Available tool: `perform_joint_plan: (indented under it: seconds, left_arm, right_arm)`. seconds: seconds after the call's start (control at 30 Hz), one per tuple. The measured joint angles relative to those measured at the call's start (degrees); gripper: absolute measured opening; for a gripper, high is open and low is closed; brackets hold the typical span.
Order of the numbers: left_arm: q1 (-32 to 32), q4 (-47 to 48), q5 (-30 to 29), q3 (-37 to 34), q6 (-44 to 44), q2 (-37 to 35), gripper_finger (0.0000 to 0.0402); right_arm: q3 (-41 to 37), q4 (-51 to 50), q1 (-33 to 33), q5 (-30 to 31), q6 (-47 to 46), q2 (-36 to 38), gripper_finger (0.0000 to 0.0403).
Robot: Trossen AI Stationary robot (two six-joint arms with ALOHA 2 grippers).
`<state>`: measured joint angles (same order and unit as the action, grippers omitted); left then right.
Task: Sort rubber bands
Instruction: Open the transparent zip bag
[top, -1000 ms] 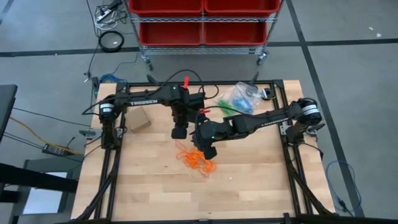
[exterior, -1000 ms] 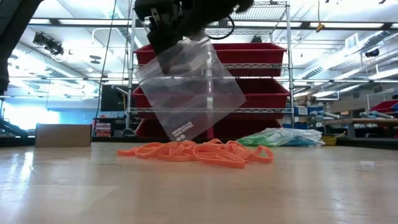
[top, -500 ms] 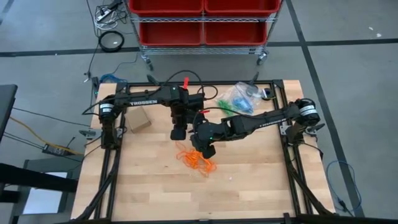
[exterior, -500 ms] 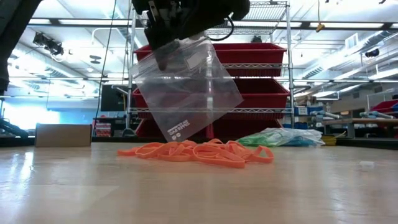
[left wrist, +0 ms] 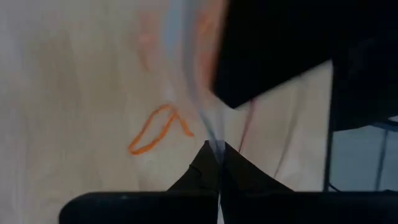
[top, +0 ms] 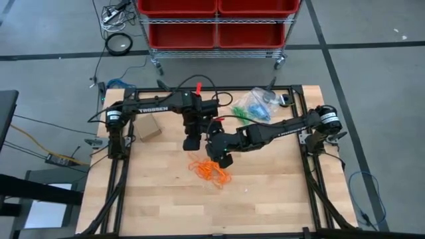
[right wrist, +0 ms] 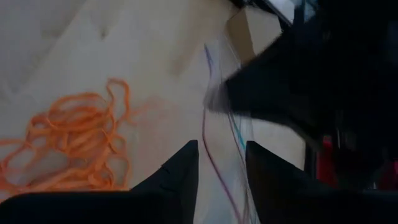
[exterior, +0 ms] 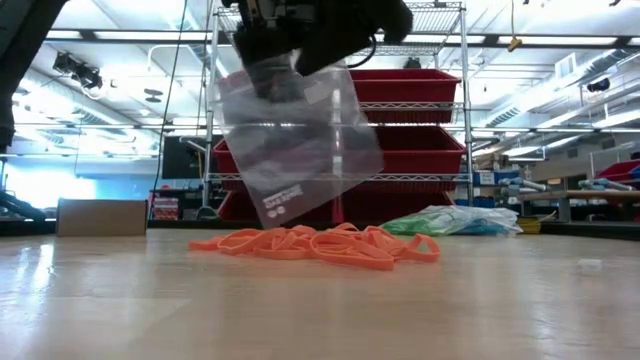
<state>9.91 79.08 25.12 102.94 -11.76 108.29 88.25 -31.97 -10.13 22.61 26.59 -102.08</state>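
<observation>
Your left gripper [top: 192, 142] hangs above the middle of the table, its fingers [left wrist: 208, 165] pinched tight on the top edge of a clear plastic bag [exterior: 300, 140]. The bag dangles tilted in the air, its lower corner just above the table, with a small printed label near that corner. Your left arm [top: 163, 103] reaches in from the table's left rear corner and bends down at the wrist.

Your right gripper [top: 221, 156] sits just beside the left one, close against the bag's edge. Its fingers [right wrist: 180, 168] stand apart with the bag's thin edge running between them; you cannot tell whether they are gripping it. Your right arm [top: 279, 128] stretches high across the table from the right side.

The orange rubber bands [top: 210, 170] lie in a tangled heap on the table, just in front of and below both grippers, under the hanging bag. A second bag holding green and blue bands [top: 255, 104] lies near the table's rear edge, to the right.

The table [top: 272, 192] is pale wood in a black frame. A small cardboard box [top: 148, 128] stands on its left side. Behind the table is a wire shelving rack with red bins [top: 216, 18], on a grey floor with loose cables [top: 114, 16].
</observation>
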Motion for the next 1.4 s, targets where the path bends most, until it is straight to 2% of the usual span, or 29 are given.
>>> perform_joint_plan:
  seconds: [0.17,0.43,0.6,0.97,1.03,1.2,1.4]
  left_arm:
    - [0.72,-0.32,1.02,0.0,-0.16,0.0,0.0001]
    - [2.06,-1.59,2.25,0.0,-0.18,0.0,0.0001]
    - [3.22,-2.3,4.91,0.0,-0.18,0.0,0.0001]
    - [4.39,-2.2,5.2,-0.04,-0.52,0.09,0.0002]
    - [4.8,-3.31,5.86,0.03,-0.35,0.06,0.0006]
    - [4.63,-3.65,6.12,1.53,-0.24,-0.07,0.0033]
    - [3.95,-4.67,5.7,6.69,-0.22,-0.13,0.0093]
  right_arm:
    - [-0.02,-2.03,0.02,0.44,-2.64,0.0,0.0082]
    - [-0.02,-2.94,-0.39,0.61,-2.87,0.0,0.0005]
    - [-0.02,-3.48,-0.5,0.85,-3.32,0.07,0.0003]
    - [0.02,-6.73,-1.37,1.03,-5.79,0.13,0.0]
    - [-0.05,-8.03,-1.78,-0.82,-5.78,0.1,0.0]
    - [-0.15,-8.52,-1.99,-2.62,-6.67,-0.07,0.0]
    - [-0.15,-8.53,-2.02,-2.17,-6.93,-0.07,0.0]
